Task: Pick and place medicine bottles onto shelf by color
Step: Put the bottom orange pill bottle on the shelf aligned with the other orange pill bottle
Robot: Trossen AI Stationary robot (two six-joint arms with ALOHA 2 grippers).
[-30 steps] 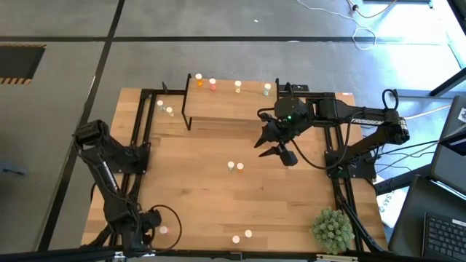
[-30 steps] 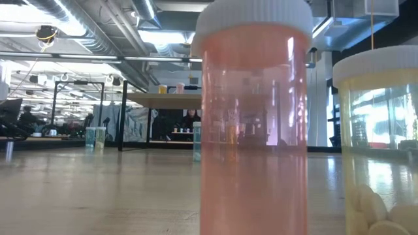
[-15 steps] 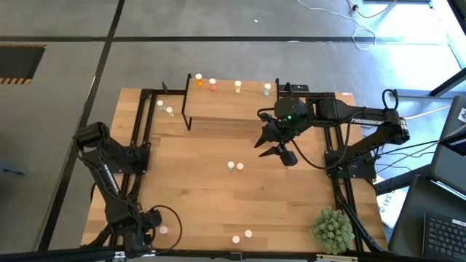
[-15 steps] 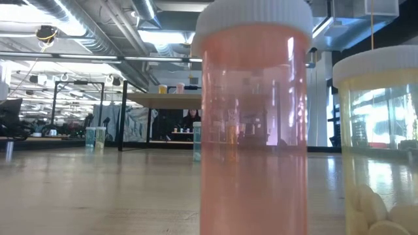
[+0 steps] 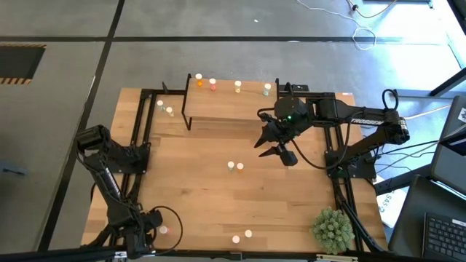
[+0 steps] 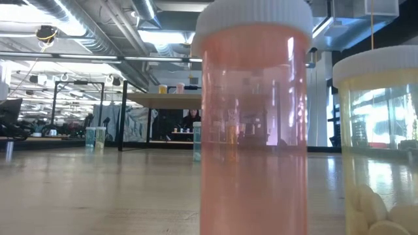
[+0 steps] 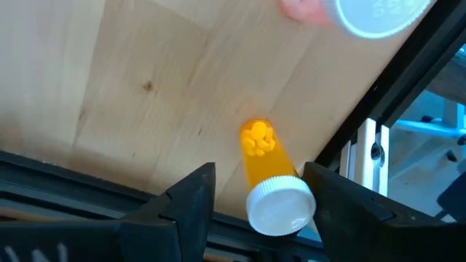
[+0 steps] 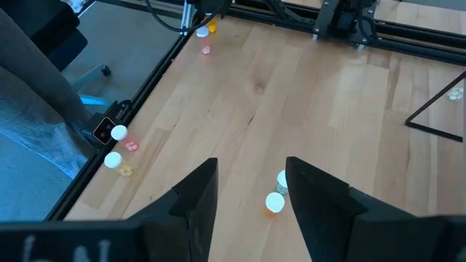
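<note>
The shelf carries 4 bottles in a row along its far edge. 2 bottles stand near the surface's far left corner, 2 at its middle, 2 by the near edge, and 2 near the near left corner, 1 orange and 1 pink. 12 bottles in all, 1 shelf, 1 spiky plant ball.

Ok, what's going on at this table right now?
A two-arm robot is sorting medicine bottles. The left gripper, open, is at the table's near-left corner with an orange bottle between its fingers, not yet gripped. The right gripper hovers open and empty in front of the shelf, which holds four bottles.
</note>
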